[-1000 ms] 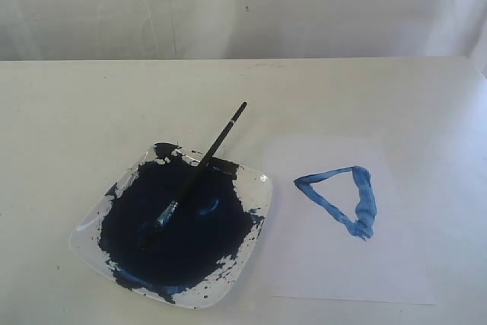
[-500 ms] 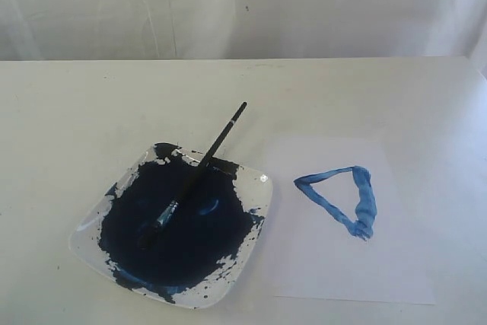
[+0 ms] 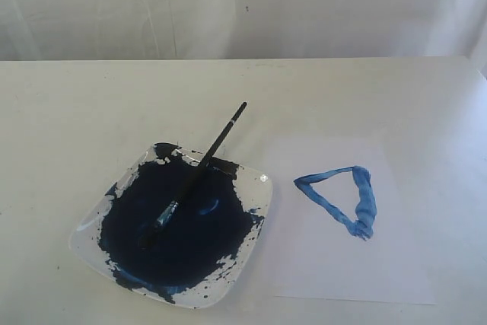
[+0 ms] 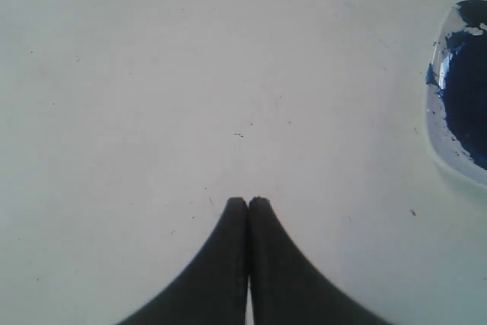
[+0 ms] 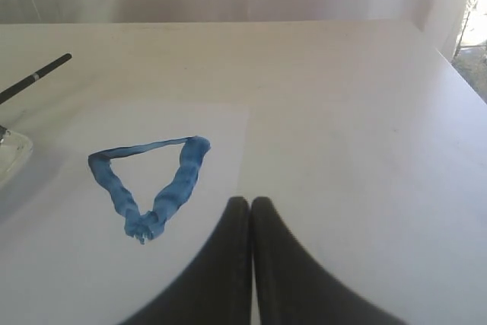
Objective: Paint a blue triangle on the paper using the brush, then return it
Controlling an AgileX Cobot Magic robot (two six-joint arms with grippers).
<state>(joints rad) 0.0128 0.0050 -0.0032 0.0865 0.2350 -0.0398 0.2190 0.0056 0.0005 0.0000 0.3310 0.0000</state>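
The blue triangle (image 3: 340, 198) is painted on the white paper (image 3: 342, 264), right of the plate; the right wrist view shows the blue triangle (image 5: 148, 180) on the paper (image 5: 68, 264) too. The black-handled brush (image 3: 199, 168) lies across the paint plate (image 3: 91, 222), bristles in the dark blue pool, handle end sticking out over the far rim. Only the brush's handle end (image 5: 34, 76) shows in the right wrist view. My left gripper (image 4: 248, 202) is shut and empty over bare table. My right gripper (image 5: 250, 202) is shut and empty near the paper's edge. Neither arm appears in the exterior view.
The clear plate's rim (image 4: 449, 165) sits at the edge of the left wrist view. A pale wall (image 3: 243, 5) backs the cream table (image 3: 76, 112). The table's right edge (image 5: 456, 74) runs close by in the right wrist view.
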